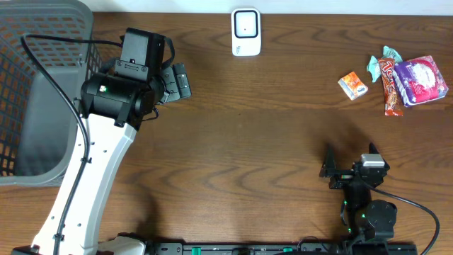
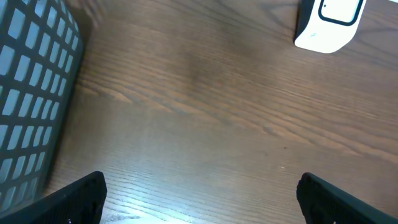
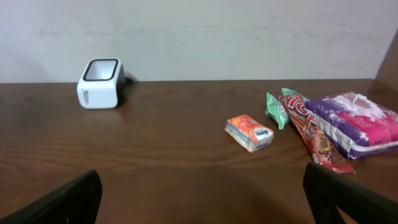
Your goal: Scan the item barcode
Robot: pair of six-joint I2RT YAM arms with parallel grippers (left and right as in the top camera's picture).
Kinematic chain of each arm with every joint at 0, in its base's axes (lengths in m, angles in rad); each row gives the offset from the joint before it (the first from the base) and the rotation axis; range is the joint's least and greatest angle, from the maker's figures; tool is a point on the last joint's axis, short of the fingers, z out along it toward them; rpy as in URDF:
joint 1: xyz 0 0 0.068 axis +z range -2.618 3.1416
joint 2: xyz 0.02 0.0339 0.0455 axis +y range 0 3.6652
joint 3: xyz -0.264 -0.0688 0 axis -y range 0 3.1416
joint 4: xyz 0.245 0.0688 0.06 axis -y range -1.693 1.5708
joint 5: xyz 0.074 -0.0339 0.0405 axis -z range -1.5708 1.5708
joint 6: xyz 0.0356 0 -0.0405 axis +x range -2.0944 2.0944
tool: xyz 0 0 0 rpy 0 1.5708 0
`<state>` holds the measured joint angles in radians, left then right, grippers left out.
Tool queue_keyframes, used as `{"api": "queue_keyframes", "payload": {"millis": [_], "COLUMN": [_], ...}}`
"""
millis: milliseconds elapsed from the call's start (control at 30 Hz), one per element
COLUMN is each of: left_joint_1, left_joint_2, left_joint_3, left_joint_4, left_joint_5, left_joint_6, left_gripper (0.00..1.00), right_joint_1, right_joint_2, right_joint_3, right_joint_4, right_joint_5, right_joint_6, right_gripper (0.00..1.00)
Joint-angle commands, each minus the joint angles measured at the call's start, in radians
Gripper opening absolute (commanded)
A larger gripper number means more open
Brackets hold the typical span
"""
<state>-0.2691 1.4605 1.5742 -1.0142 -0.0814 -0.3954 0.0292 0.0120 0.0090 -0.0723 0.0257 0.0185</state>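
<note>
The left gripper (image 2: 199,208) is held wide open over bare table (image 1: 248,142), with nothing in its grasp. Only the dark ends of its 2 jaws are seen, cut off by the lower corners of the left wrist view. The right gripper (image 3: 202,205) is likewise spread fully and empty, its jaws cropped in the same way. The white scanner (image 1: 246,32) is placed at the far edge and is clipped by the top of the left wrist view. 4 items are gathered at the far right, well apart from both grippers: an orange packet (image 1: 352,86), a red bar (image 1: 390,85), a purple pack (image 1: 420,80) and a green packet (image 1: 382,60) partly hidden behind the bar. No barcode can be made out. The grey basket (image 1: 42,92) is cut off by the left edge.
</note>
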Motion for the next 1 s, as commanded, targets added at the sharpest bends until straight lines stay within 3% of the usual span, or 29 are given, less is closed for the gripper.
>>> {"api": "queue_keyframes", "payload": {"millis": [0,967], "left_joint_1": [0.004,0.004], "left_joint_2": [-0.002,-0.002], "left_joint_3": [0.014,0.014], "left_joint_4": [-0.003,-0.003], "left_joint_5": [-0.009,-0.009], "left_joint_6": [0.006,0.006], "left_gripper": [0.98,0.98], "right_joint_1": [-0.009,-0.009], "right_joint_2": [-0.007,-0.007], "right_joint_3": [-0.003,-0.003], "right_joint_4": [-0.003,-0.003], "right_joint_5": [0.002,-0.013], "right_joint_6": [0.029,0.029], "right_gripper": [0.99,0.99]}}
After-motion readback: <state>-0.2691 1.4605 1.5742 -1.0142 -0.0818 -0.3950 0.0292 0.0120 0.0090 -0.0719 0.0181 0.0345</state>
